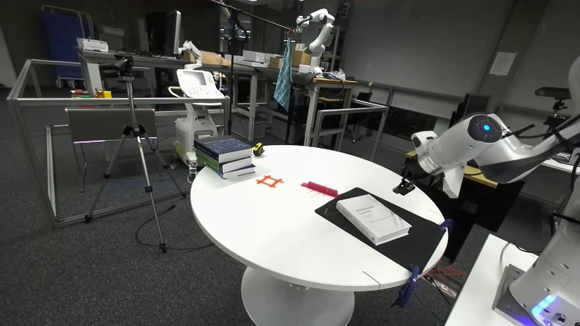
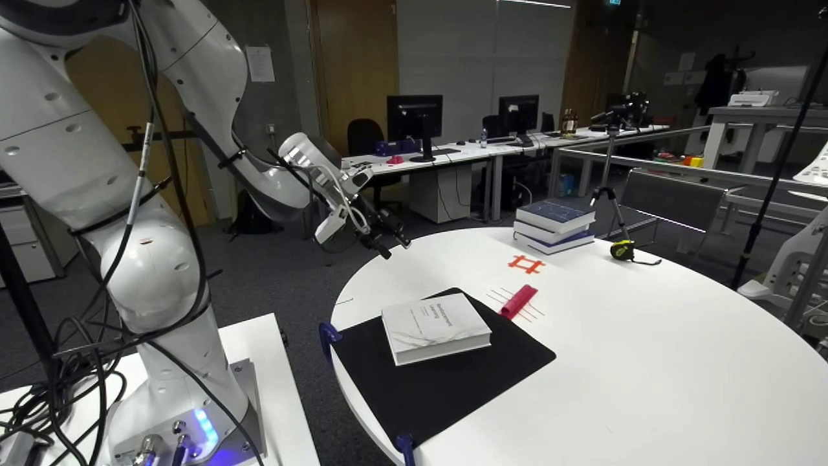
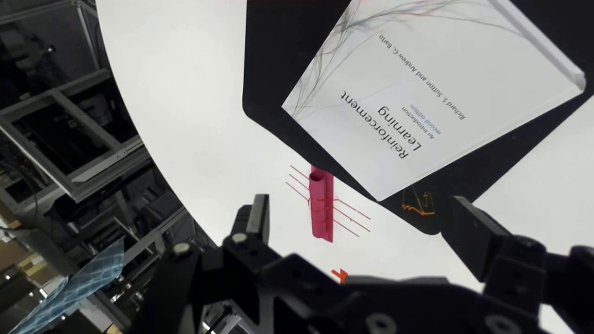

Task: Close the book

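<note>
The book (image 1: pixel 374 218) is a thick book with a white cover, and it lies flat and closed on a black mat (image 1: pixel 419 240). It also shows closed in an exterior view (image 2: pixel 435 325). In the wrist view the cover of the book (image 3: pixel 417 93) reads "Reinforcement Learning", and part of the book runs past the top edge. My gripper (image 1: pixel 403 187) hangs in the air above the table, apart from the book. In the wrist view the gripper (image 3: pixel 359 199) has its fingers wide apart with nothing between them.
A red tube-like strip (image 1: pixel 321 189) and an orange taped square (image 1: pixel 270 181) are on the white round table (image 1: pixel 272 226). A stack of thick books (image 1: pixel 225 156) and a yellow tape measure (image 2: pixel 622 250) stand farther off. Blue clamps (image 1: pixel 410 285) grip the mat at the table edge.
</note>
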Robot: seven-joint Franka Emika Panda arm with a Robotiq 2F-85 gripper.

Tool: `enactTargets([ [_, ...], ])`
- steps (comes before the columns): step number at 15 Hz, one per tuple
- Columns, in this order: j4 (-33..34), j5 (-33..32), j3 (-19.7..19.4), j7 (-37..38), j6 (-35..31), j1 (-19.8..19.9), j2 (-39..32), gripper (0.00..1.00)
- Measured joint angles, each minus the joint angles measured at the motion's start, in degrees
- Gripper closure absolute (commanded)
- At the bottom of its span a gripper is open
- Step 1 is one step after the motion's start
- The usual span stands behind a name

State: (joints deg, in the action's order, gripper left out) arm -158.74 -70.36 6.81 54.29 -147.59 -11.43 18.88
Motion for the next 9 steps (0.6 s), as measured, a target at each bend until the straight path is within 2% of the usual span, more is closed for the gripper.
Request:
enactTargets([
  [4, 0.0, 17.6, 0.1, -13.5, 0.1, -1.0, 3.1, 0.0],
  [9, 0.0, 32.5, -3.7, -24.5, 3.8, -7.3, 10.7, 0.0],
])
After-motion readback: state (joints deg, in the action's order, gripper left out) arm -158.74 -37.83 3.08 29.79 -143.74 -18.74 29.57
